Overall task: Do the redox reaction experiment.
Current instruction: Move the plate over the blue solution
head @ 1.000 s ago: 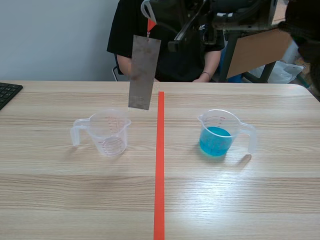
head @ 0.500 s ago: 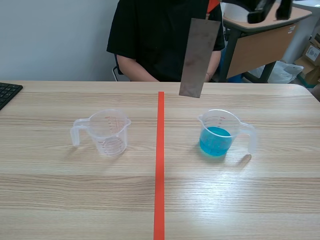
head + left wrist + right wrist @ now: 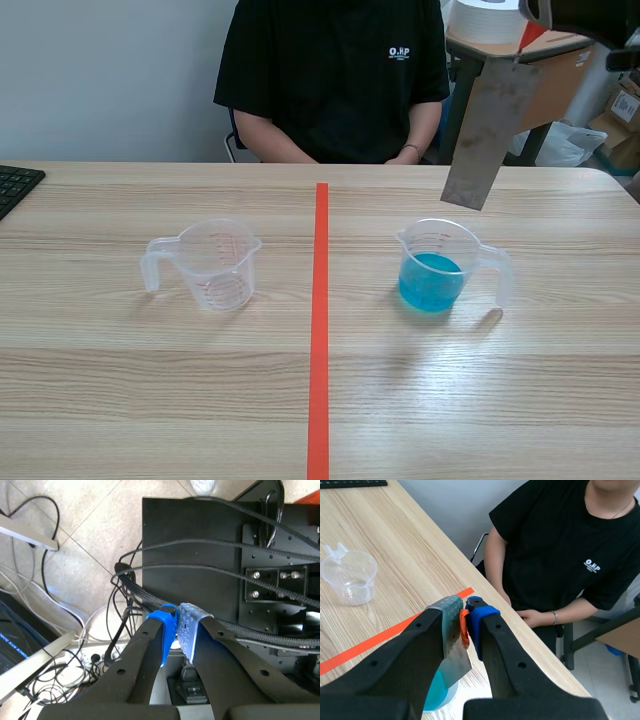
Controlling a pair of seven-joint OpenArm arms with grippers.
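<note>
The metal strip (image 3: pixel 483 135) hangs in your right gripper (image 3: pixel 465 617), whose fingers are clamped on its top end, where an orange tag (image 3: pixel 529 38) shows. The strip is tilted, and its lower edge is in the air above the far side of the cup of blue liquid (image 3: pixel 432 270), apart from the rim. That cup stands on the table (image 3: pixel 150 400) on your right of the orange tape line (image 3: pixel 319 330), handle pointing outward, with bare wood all round it. The empty cup (image 3: pixel 210 262) sits well apart on the other side of the line. Your left gripper (image 3: pixel 177 625) is off the table, pads pressed together on nothing, above floor cables (image 3: pixel 75 630). A person (image 3: pixel 330 70) sits at the far edge, both hands in the lap; a keyboard (image 3: pixel 15 185) lies at the table's left edge
</note>
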